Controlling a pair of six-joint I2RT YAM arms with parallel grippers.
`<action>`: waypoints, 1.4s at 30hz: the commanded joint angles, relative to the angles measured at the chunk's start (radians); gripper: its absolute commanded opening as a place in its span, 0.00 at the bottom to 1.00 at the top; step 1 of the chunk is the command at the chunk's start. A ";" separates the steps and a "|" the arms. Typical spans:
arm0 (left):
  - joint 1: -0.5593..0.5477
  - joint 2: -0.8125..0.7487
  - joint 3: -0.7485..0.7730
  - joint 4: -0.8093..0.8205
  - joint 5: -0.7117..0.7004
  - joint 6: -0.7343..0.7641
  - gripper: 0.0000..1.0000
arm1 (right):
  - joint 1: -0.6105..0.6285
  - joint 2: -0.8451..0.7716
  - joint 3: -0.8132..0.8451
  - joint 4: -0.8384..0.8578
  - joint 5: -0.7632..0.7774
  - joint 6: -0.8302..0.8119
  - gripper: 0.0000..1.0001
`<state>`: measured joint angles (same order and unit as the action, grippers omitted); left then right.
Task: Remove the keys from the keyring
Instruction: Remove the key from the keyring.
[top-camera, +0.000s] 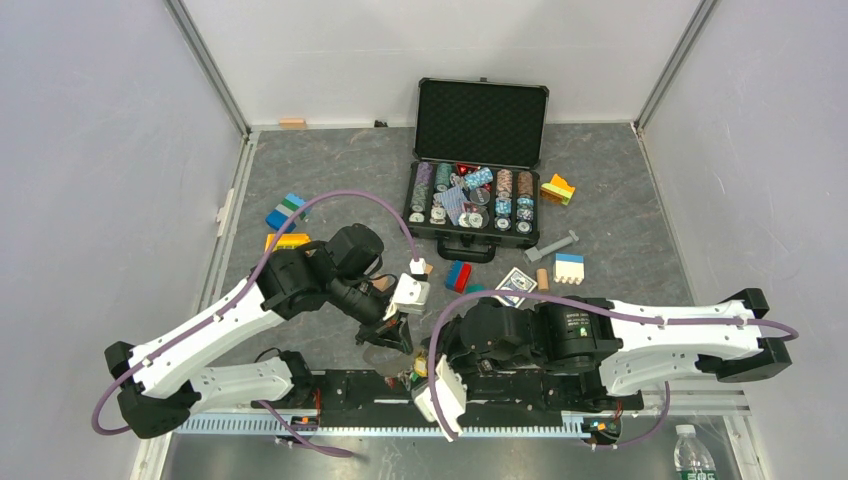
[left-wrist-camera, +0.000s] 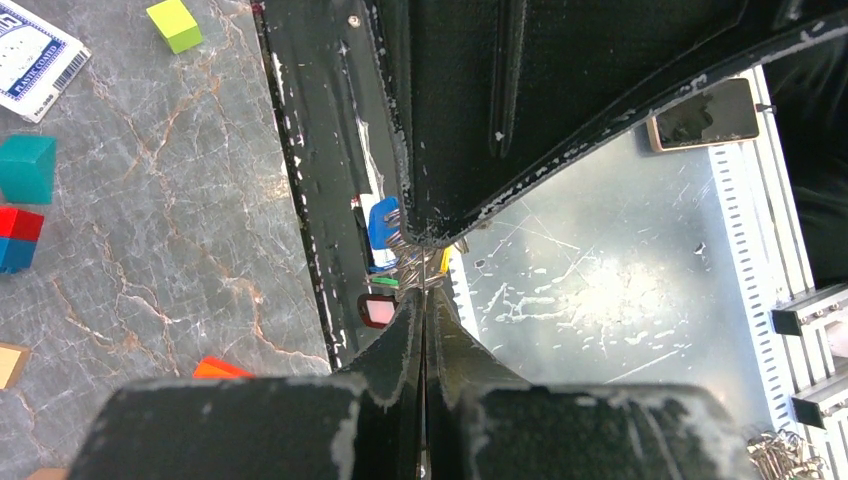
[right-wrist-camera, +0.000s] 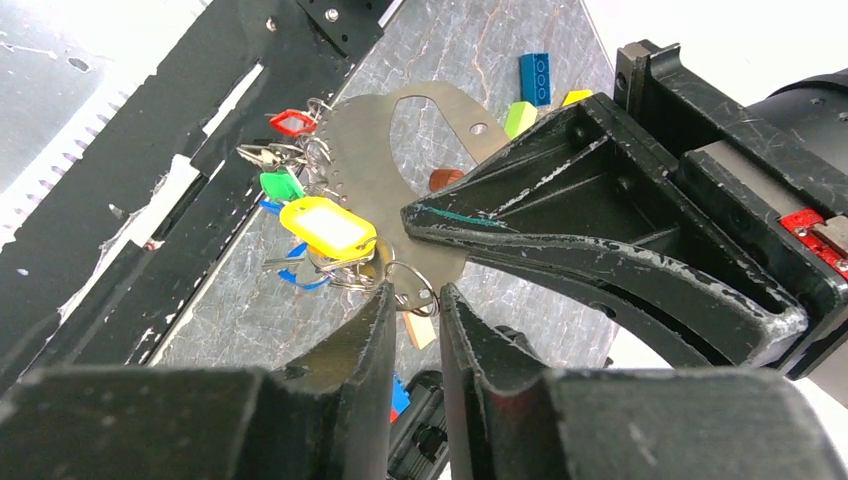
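Observation:
The keys hang in a bunch with a yellow tag (right-wrist-camera: 325, 225), a green one (right-wrist-camera: 280, 185), a red one (right-wrist-camera: 290, 122) and a blue one (left-wrist-camera: 383, 222). They are threaded by small rings onto a flat silver plate (right-wrist-camera: 370, 150) with a large hole. My left gripper (left-wrist-camera: 425, 295) is shut on that plate's edge, which shows in the right wrist view at the left gripper's tips (right-wrist-camera: 410, 222). A thin wire keyring (right-wrist-camera: 424, 293) hangs at the plate's lower corner. My right gripper (right-wrist-camera: 412, 290) is open, its fingertips on either side of this ring. From above, both grippers (top-camera: 388, 330) (top-camera: 425, 375) meet over the near rail.
An open black case of poker chips (top-camera: 478, 175) stands at the back. Toy blocks (top-camera: 285, 212) (top-camera: 568, 266), a banknote-like card (top-camera: 515, 283) and a grey bolt (top-camera: 552, 245) lie on the marbled table. The black base rail (top-camera: 350, 385) runs along the near edge; a bottle (top-camera: 692, 455) is at bottom right.

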<state>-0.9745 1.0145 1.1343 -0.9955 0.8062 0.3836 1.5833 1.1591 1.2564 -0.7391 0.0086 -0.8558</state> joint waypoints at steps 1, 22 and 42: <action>-0.002 -0.016 0.046 0.014 0.059 0.003 0.02 | -0.001 -0.011 0.019 -0.067 0.019 0.021 0.25; -0.003 -0.014 0.045 0.014 0.055 0.001 0.02 | 0.001 0.000 0.022 -0.066 -0.032 0.024 0.22; -0.002 -0.007 0.045 0.014 0.054 0.001 0.03 | 0.009 -0.022 -0.005 0.034 -0.050 0.031 0.21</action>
<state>-0.9749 1.0142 1.1343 -1.0176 0.8219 0.3836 1.5841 1.1587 1.2541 -0.7689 -0.0216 -0.8387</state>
